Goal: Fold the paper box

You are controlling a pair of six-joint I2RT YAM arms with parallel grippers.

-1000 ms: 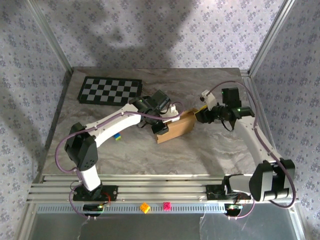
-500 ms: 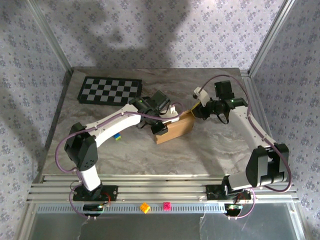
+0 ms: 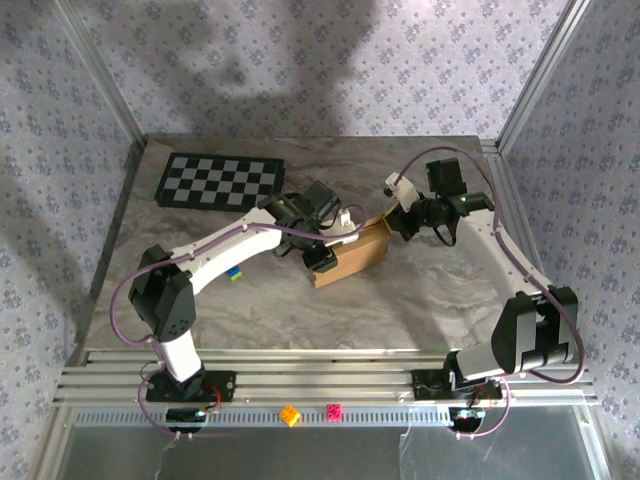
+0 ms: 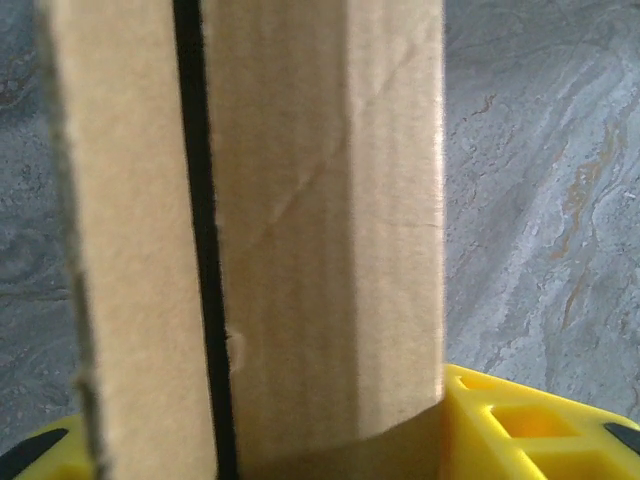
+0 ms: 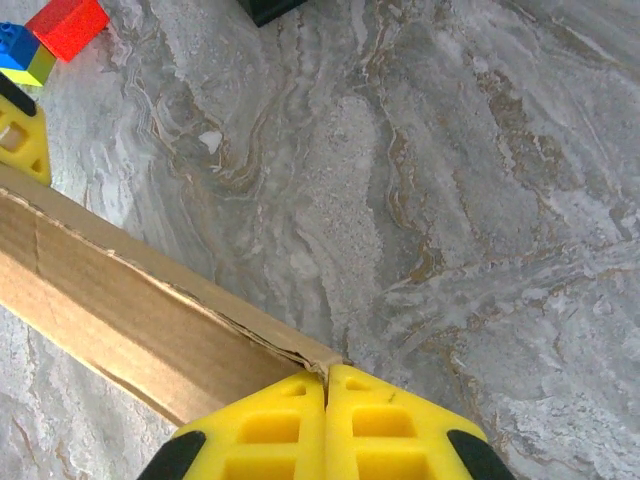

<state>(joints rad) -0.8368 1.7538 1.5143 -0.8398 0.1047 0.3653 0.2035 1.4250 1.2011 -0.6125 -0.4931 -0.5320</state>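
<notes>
top external view: nearest, a yellow block (image 3: 291, 414) and a pink block (image 3: 334, 411) sit on the rail between the arm bases. further in, a small multicoloured block (image 3: 235, 273) lies by the left arm. just beyond, mid-table, the paper box (image 3: 352, 257) rests at an angle on the marbled table (image 3: 420, 310). the left gripper (image 3: 325, 252) is at its left end; the left wrist view shows its yellow fingers (image 4: 520, 425) open around an upright cardboard panel. the right gripper (image 3: 397, 222) meets the box's far right corner; in the right wrist view its fingers (image 5: 385, 425) are pressed together, tips touching that corner. farthest, the checkerboard mat (image 3: 220, 181) lies flat, back left.
</notes>
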